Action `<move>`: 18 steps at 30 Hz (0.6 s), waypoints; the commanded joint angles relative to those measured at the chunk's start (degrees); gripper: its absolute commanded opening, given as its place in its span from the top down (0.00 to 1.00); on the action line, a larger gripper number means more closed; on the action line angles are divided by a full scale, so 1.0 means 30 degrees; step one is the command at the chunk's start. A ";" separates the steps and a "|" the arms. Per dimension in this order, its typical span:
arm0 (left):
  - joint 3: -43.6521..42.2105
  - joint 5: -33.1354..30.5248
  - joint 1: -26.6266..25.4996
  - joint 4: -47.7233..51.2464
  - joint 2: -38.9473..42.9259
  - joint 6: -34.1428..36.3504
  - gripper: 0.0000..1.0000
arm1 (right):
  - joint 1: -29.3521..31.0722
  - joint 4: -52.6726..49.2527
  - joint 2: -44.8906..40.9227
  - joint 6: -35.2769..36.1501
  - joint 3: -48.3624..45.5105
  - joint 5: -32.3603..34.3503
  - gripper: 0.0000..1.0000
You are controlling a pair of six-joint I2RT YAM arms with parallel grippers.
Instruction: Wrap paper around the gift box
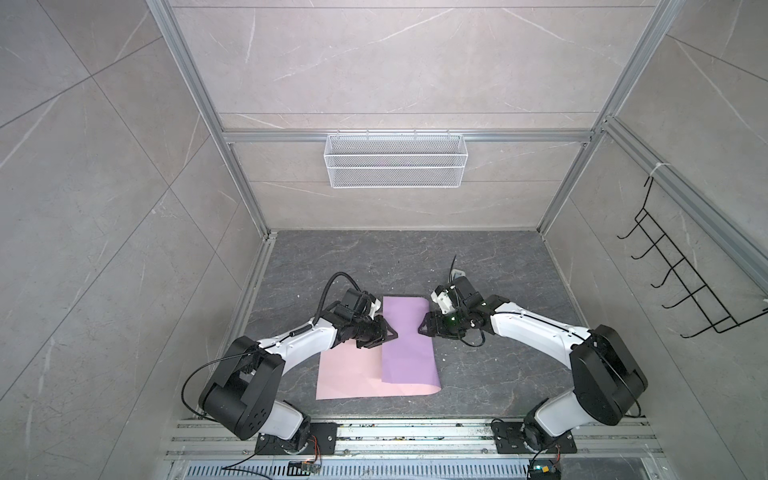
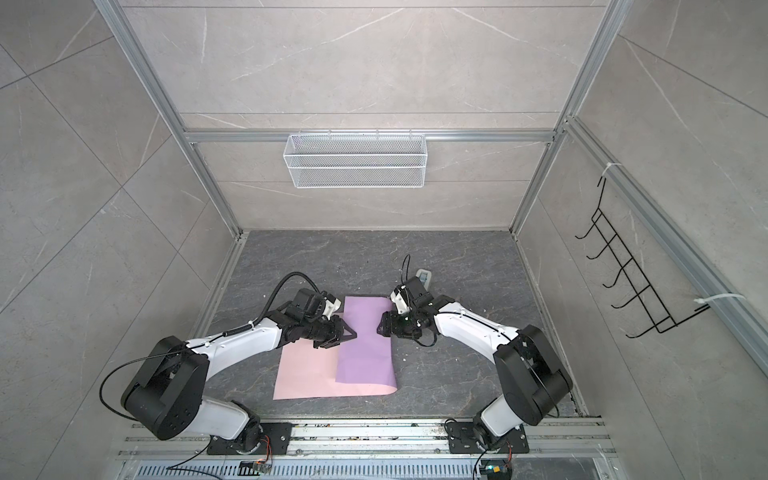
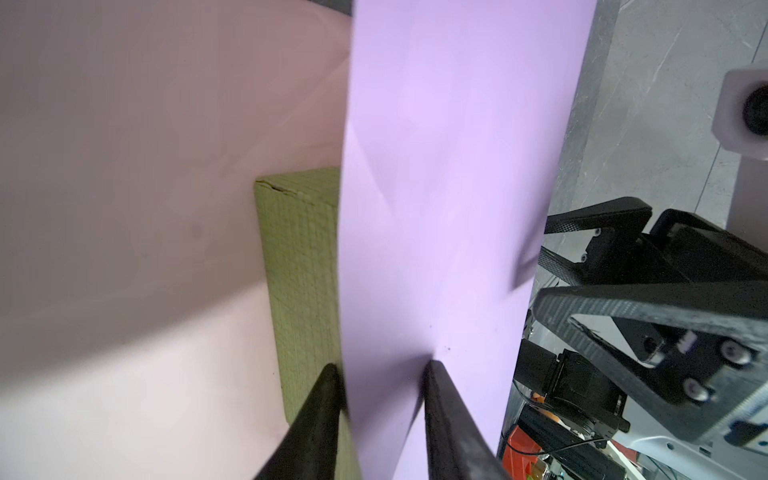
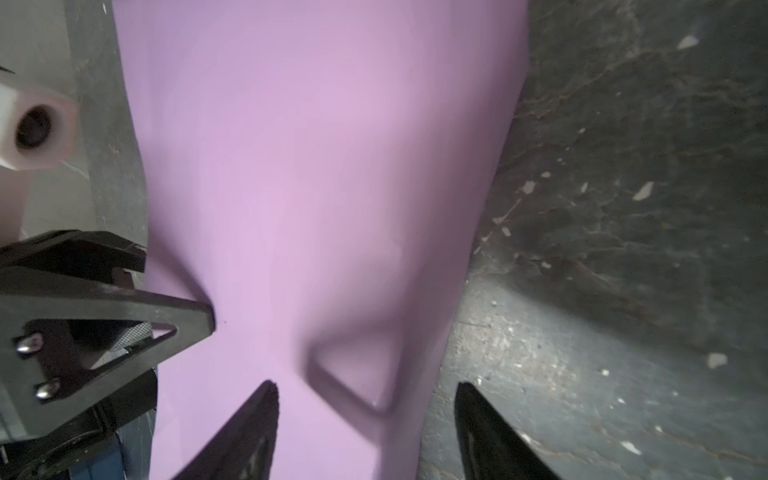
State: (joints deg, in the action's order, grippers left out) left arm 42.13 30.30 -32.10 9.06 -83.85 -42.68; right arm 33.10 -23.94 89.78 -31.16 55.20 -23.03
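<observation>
On your left gripper (image 3: 380, 370) the jaws stand narrowly apart astride the folded-over lilac flap of the paper (image 3: 449, 166); you cannot tell whether they pinch it. On your right gripper (image 4: 365, 386) they are spread, one finger over that flap, one over the table (image 4: 602, 332). The gift box (image 3: 299, 270) sits on the paper's pink face, under the flap.

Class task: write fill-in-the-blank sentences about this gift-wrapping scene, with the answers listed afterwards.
The gift box is ______ in colour. The paper flap folded over it shows its ______ face. The white mesh basket hangs on the ______ wall.
Missing words: green; lilac; back.
</observation>
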 commanded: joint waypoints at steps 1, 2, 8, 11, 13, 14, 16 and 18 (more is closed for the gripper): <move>-0.0924 -0.1604 -0.0170 0.2429 -0.0527 -0.0158 0.73 | -0.0641 -0.1237 0.0425 0.1113 0.0522 -0.0904 0.34; -0.0938 -0.1591 -0.0157 0.2437 -0.0485 -0.0145 0.73 | -0.0732 -0.1352 0.0455 0.1241 0.0511 -0.1070 0.35; -0.0933 -0.1605 -0.0170 0.2342 -0.0612 -0.0145 0.73 | -0.0782 -0.1194 0.1028 0.1472 0.0586 -0.1494 0.33; -0.0918 -0.1598 -0.0164 0.2342 -0.0614 -0.0181 0.73 | -0.0780 -0.0978 0.1279 0.1413 0.0562 -0.1661 0.32; -0.0907 -0.1641 -0.0166 0.2370 -0.0562 -0.0188 0.73 | -0.0766 -0.0816 0.1432 0.1348 0.0580 -0.1700 0.32; -0.0898 -0.1627 -0.0170 0.2371 -0.0554 -0.0189 0.73 | -0.0771 -0.0782 0.1529 0.1302 0.0613 -0.1685 0.31; -0.0918 -0.1635 -0.0166 0.2371 -0.0584 -0.0159 0.73 | -0.0780 -0.0709 0.1705 0.1274 0.0665 -0.1776 0.30; -0.0888 -0.1620 -0.0163 0.2400 -0.0611 -0.0135 0.73 | -0.0784 -0.0749 0.1880 0.1243 0.0730 -0.1780 0.29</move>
State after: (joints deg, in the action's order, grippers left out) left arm 41.95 30.30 -32.10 8.73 -83.68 -42.96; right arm 30.61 -25.71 93.60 -28.25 56.42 -28.38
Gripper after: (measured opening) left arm 0.296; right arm 0.709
